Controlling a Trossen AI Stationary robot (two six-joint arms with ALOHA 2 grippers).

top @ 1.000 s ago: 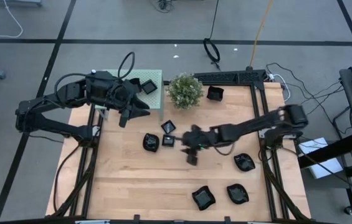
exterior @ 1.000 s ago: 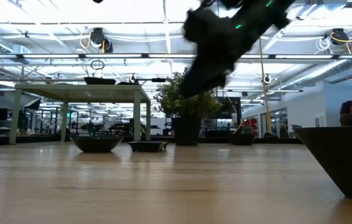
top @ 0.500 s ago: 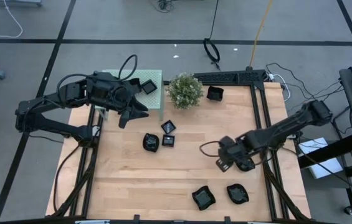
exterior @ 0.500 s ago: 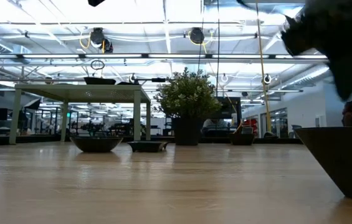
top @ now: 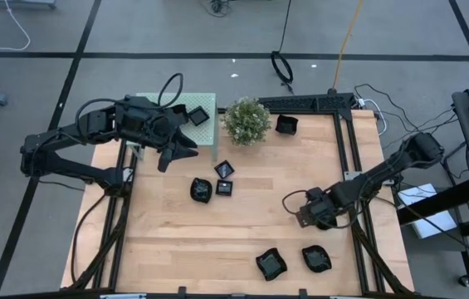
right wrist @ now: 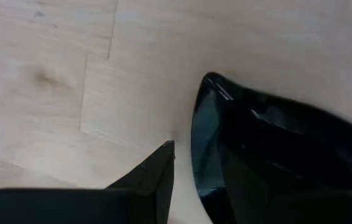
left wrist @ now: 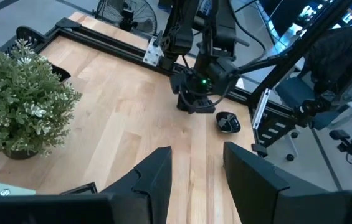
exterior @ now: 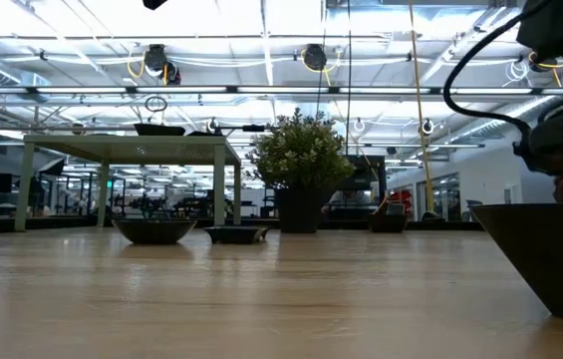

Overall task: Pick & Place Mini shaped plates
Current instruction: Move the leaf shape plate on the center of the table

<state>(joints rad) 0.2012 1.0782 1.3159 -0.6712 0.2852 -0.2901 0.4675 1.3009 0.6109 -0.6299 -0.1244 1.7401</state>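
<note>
Right hand (top: 303, 218): low at right-centre of the overhead frame, fingers parted astride the rim of one mini plate (right wrist: 275, 155) on the tabletop (top: 217, 241), not yet clamped. Plate: seemingly stiff, glossy, likely slippery, breakable; best pinched across its rim.

Black mini plates (top: 202, 190): nine visible. Potted plant (top: 246, 121): one. Robot arms (top: 68, 149): two.

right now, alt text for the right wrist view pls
The right gripper hangs low over a pale wooden table, fingers open astride the rim of a glossy black mini plate.
</note>
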